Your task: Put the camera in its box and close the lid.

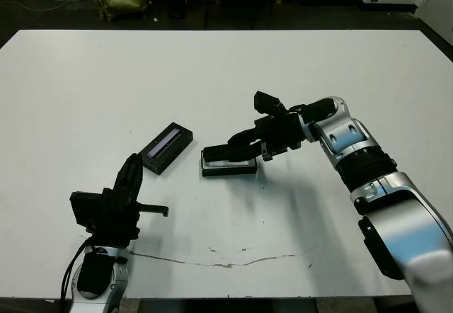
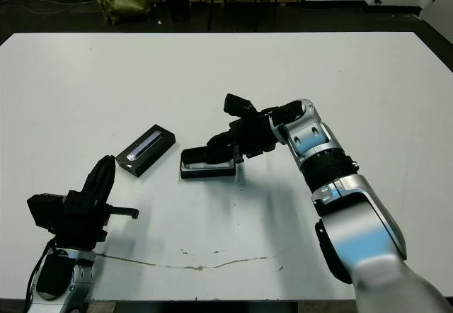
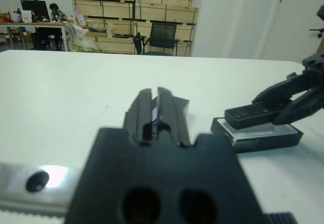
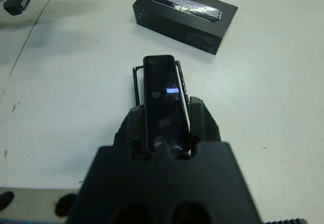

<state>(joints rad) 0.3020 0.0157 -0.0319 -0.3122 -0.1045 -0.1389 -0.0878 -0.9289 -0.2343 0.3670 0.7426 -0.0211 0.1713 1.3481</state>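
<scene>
At far left, near the front edge of the white table [image 1: 85,79], the robot's left gripper [image 1: 132,178] hovers above the surface with its two black fingers [image 3: 152,107] pressed together on nothing. Just beyond it and slightly rightward lies the lid [image 1: 167,147], a black rectangular shell with a glossy silver-grey stripe along its top, set at an angle on the table. Just right of the lid sits the box [image 1: 228,166], a shallow black-walled tray with white lining, resting flat. Directly above the box the right gripper [image 1: 233,149], reaching in from the right, is clamped on the camera [image 4: 163,102], a slim glossy black bar with rounded ends; the bar lies lengthwise between the fingers, held over the tray's opening. Whether the camera already touches the lining cannot be told.
</scene>
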